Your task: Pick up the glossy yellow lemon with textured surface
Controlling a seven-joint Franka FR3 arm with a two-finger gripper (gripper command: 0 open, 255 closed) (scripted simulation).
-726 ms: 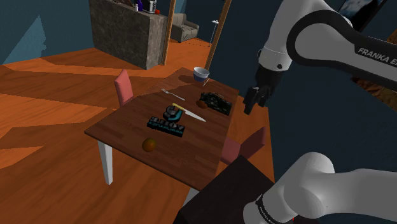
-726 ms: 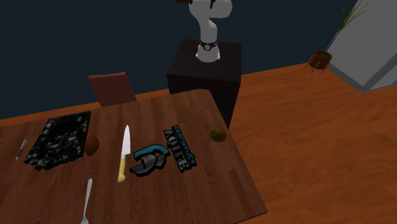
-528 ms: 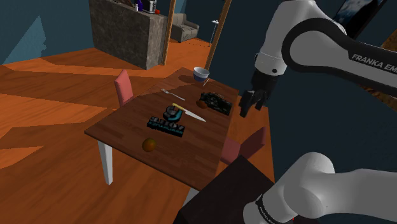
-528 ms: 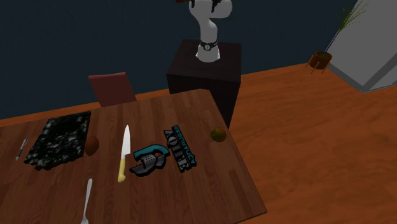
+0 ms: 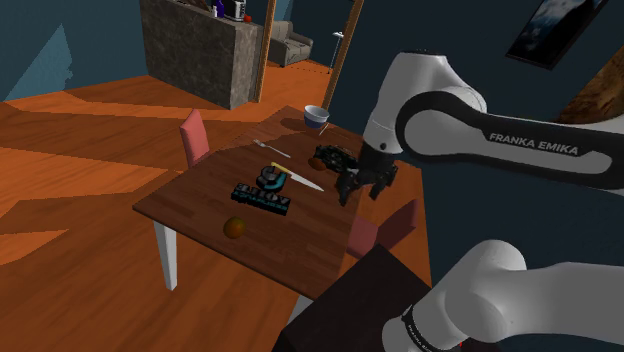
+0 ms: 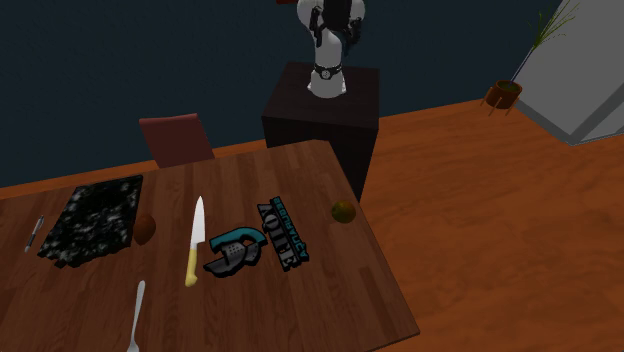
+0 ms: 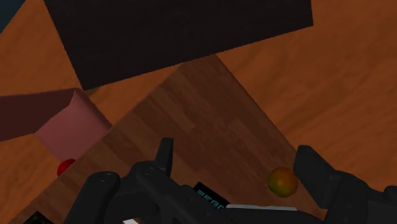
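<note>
- Yellow-orange and round, the lemon (image 5: 235, 228) sits on the wooden worktop (image 5: 290, 245), toward the lower left of the shoulder view. It is near the worktop's front edge, and nothing touches it.
- The pincer (image 5: 361, 190) hangs above the right-hand side of the worktop in that view, well apart from the fruit. Its fingers (image 7: 164, 158) stand apart and clasp nothing (the wrist view makes this plain).
- By my reading, you are in the approach step: no grasp has begun and the lemon is not yet lifted.
- The next move calls for carrying the pincer down and toward the shoulder view's lower left. Then lower it with the fruit midway between the fingers, and close.
- In the wrist view the lemon (image 7: 282, 181) lies close by one finger rather than midway, so expect a sideways correction.
- A round fruit may roll if one finger meets it first (and the edge is near).
- The second exterior view looks down on the layout from across the worktop. There the lemon (image 6: 344, 211) sits right of the frame's middle, by the worktop's right edge.
- It lies on the side toward the stand (image 6: 320, 110), apart from the lettered block (image 6: 283, 232) and the knife (image 6: 196, 235).
- The shoulder view gives you what that one also shows: the gap between pincer and fruit.
</note>
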